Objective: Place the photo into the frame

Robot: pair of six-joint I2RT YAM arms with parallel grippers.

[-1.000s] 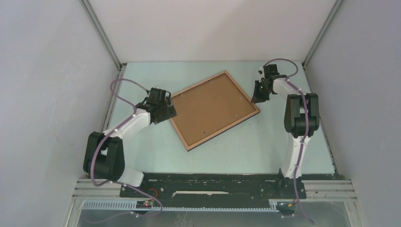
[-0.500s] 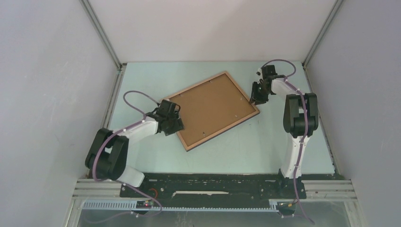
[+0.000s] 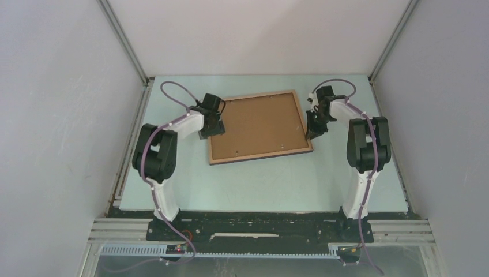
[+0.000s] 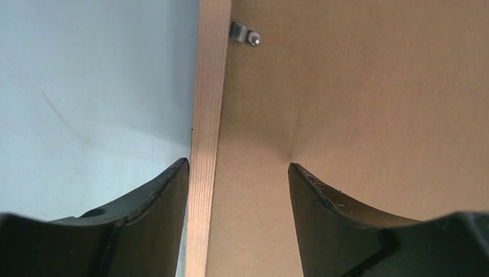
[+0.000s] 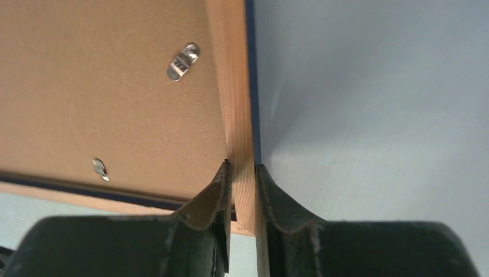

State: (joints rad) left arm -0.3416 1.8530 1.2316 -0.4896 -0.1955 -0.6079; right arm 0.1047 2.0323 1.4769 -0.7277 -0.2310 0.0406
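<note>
The frame point(image 3: 258, 127) lies back side up in the middle of the table, its brown backing board showing. The photo is not in view. My left gripper point(image 3: 214, 126) is open at the frame's left rail; in the left wrist view point(image 4: 238, 173) its jaws straddle the light wooden rail point(image 4: 206, 138) with a gap. My right gripper point(image 3: 312, 133) is shut on the frame's right rail near the near-right corner; in the right wrist view point(image 5: 242, 173) both fingers press the wooden rail point(image 5: 233, 86).
Small metal retaining clips sit on the backing board point(image 4: 245, 36) point(image 5: 183, 60). Grey enclosure walls stand at the left, right and back of the pale table point(image 3: 277, 179). The arm bases stand at the near edge.
The frame has turned from a diagonal lie to nearly square with the table. My left arm stayed at the frame's left rail. My right gripper stayed on the right rail.
</note>
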